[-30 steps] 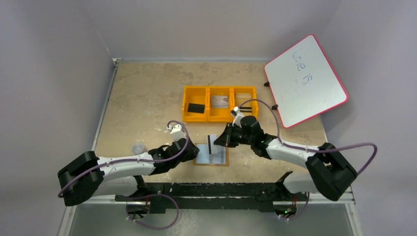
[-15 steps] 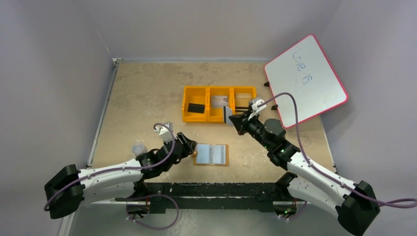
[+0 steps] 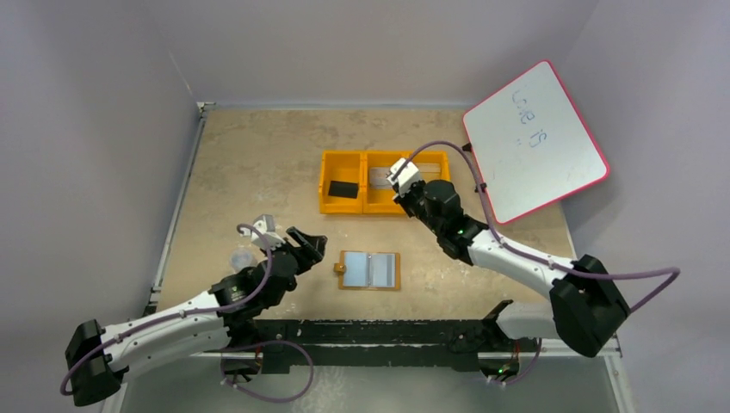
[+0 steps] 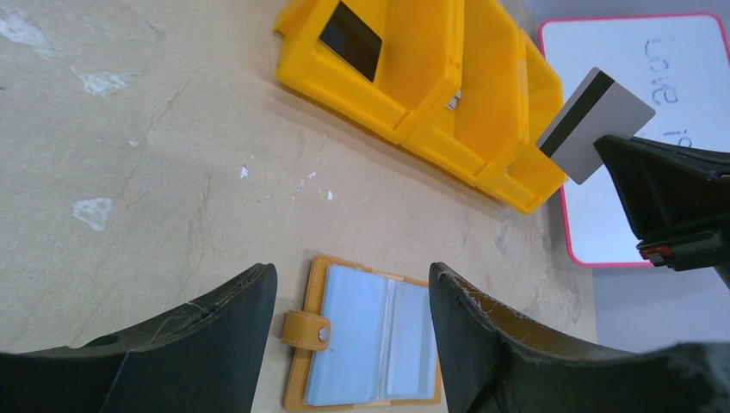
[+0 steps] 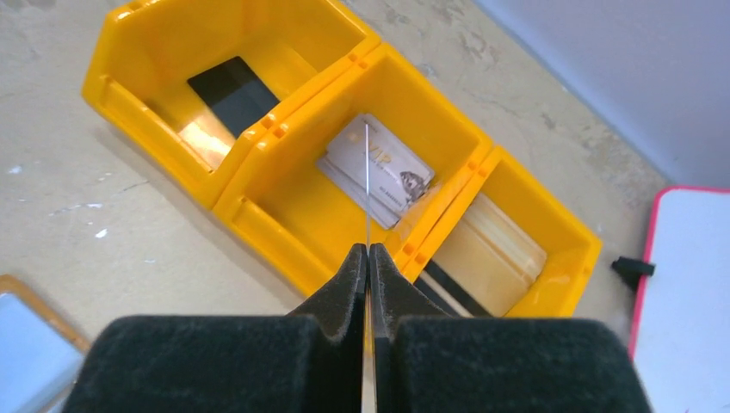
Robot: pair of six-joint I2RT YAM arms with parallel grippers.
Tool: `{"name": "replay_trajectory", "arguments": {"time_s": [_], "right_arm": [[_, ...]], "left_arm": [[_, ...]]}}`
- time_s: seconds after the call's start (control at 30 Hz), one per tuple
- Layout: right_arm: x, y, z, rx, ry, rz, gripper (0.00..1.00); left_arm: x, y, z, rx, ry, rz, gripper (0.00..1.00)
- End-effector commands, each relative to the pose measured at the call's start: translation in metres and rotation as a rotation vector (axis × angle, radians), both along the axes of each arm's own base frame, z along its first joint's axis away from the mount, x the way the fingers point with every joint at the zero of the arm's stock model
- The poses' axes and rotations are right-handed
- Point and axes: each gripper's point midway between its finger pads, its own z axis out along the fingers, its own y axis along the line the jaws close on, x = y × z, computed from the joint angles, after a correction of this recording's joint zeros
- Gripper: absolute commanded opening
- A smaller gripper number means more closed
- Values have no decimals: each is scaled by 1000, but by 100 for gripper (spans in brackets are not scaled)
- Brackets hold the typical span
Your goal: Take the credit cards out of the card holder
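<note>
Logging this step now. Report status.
Left pincer open, short of opened card holder. Right pincer shut on one credit card, above orange tray. Nothing in the way.

"VIP" on card [image 5: 385, 175] in tray [image 5: 262, 219]

Your left claw [image 3: 310, 243] gapes wide, its arm low and stretched forward. Your right claw [image 5: 368, 251] is pinched tight on a card [image 4: 594, 125], its arm reaching far out.

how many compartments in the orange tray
3, side by side in the orange tray: left holds a black card, middle a printed card, right pale cards. None look hidden.
</note>
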Motion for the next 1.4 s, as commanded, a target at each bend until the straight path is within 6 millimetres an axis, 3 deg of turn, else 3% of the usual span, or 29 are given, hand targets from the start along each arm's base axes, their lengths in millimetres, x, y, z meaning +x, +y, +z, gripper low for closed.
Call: {"name": "replay_trajectory", "arguments": {"time_s": [0.0,0.23,0.4,0.5,0.57,0.6,0.77,0.93,1.37], "right_arm": [[27,10,34,-98,-154,24,0],[56,20,11,-271,-147,38,0],[74,22,-10,-398,-129,33,0],[82,21,-20,-455,-134,32,0],[84,21,-29,-491,-131,43,0],[89,24,-22,-485,-148,41,0],[103,32,-33,-528,-149,68,0],[116,29,-46,-567,-140,55,0],[137,34,-52,-625,-192,69,3]], "left_arm": [[3,26,9,27,-26,106,65],[4,56,41,138,-73,174,65],[3,73,77,321,-91,162,65],[2,86,85,462,-79,172,65],[2,92,85,533,-72,172,65],[1,94,85,533,-68,179,65],[0,80,89,502,-87,98,65],[-2,89,101,510,-101,113,65],[-1,85,89,497,-83,115,65]]}}
